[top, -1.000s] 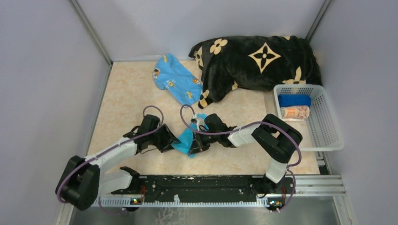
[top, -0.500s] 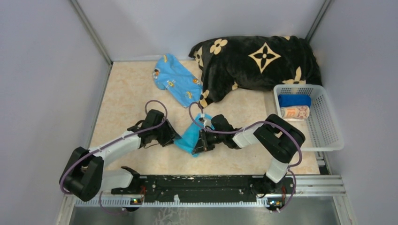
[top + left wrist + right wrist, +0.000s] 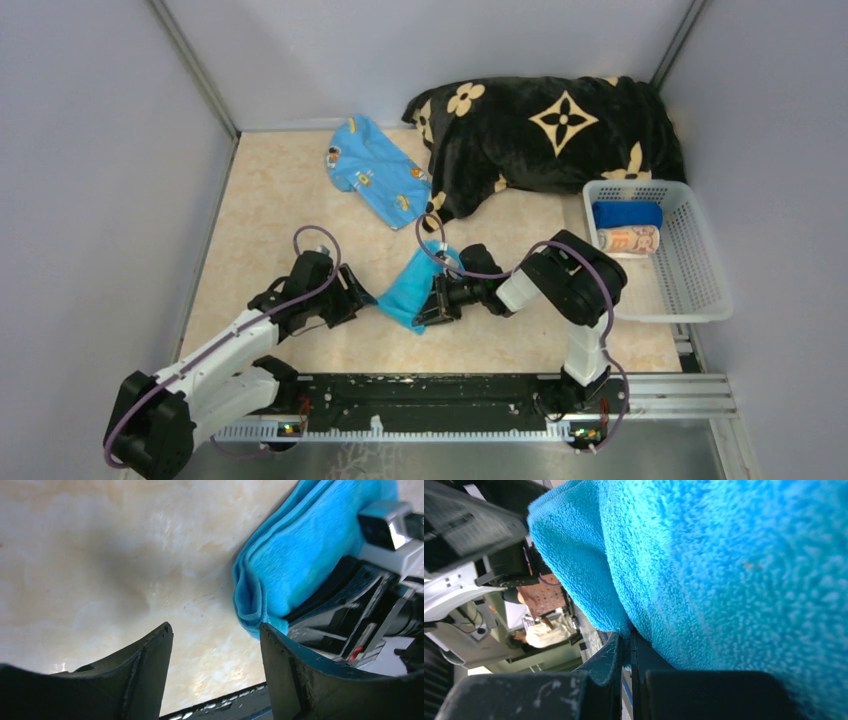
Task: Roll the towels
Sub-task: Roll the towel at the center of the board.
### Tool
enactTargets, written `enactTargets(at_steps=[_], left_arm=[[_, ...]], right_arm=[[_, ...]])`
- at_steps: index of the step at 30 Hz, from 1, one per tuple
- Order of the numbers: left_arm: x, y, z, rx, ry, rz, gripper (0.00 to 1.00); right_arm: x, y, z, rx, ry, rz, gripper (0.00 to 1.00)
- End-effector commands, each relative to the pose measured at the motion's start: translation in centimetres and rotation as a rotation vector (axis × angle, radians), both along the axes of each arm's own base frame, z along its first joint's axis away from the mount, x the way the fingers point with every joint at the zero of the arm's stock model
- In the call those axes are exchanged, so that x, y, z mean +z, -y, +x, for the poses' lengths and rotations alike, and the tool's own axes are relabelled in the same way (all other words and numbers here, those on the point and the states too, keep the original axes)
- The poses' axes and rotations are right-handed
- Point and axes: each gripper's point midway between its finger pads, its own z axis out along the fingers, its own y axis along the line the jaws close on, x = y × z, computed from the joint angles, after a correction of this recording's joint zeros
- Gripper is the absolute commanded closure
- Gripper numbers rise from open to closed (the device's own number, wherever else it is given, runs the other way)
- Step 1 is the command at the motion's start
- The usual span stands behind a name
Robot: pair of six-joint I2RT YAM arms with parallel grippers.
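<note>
A plain turquoise towel (image 3: 408, 283) lies folded on the marbled table between the two arms. My right gripper (image 3: 434, 306) is shut on its near edge; in the right wrist view the terry cloth (image 3: 734, 565) fills the frame and a thin fold is pinched between the jaws (image 3: 630, 639). My left gripper (image 3: 358, 298) stands open just left of the towel. In the left wrist view only bare table shows between its fingers (image 3: 215, 630), and the towel's folded corner (image 3: 260, 600) sits at the tip of the right finger. A light blue towel with orange prints (image 3: 375, 172) lies spread at the back.
A white basket (image 3: 694, 275) at the right holds a dark blue rolled towel (image 3: 627, 214) and a striped rolled towel (image 3: 628, 240). A large black blanket with tan flowers (image 3: 550, 125) is heaped at the back right. Grey walls close in both sides.
My left gripper has let go of the towel and drawn back a little to the left, jaws wider. The right arm's elbow has swung left while it keeps its grip.
</note>
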Motion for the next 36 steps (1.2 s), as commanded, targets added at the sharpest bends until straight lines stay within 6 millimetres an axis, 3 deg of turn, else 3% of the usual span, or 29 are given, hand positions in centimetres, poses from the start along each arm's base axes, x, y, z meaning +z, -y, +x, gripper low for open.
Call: enactTargets(at_steps=[1,9,13,25,31,36], left_arm=[[-1.2,-0.3,-2.4,-0.045,-0.064,-0.008,0.30],[-2.0,2.3,-3.3,-0.184,-0.126,-0.097,0.32],[-1.9,2.1,-3.1,-0.189,-0.119,-0.069,0.32],[-0.9,4.6,1.1,-0.159,-0.015,-0.151,0.39],[-2.9,3.9,1.9,-0.125,-0.058,-0.065,0.42],[-4.5,4.0,1.9,-0.130,-0.110,-0.032,0.43]], right_arm=[[0.6,0.0,1.0,-0.031,-0.019,0.057,1.00],[0.4,0.0,1.0,-0.027,-0.042,0.056,1.00],[0.4,0.2,1.5,-0.038,-0.025,0.039,1.00],[0.3,0.7,2.4,-0.007,0.060,-0.078,0.93],[2.4,0.4,2.9,0.027,0.159,-0.098,0.77],[4.7,1.1,3.6,0.066,0.378,-0.269,0.58]])
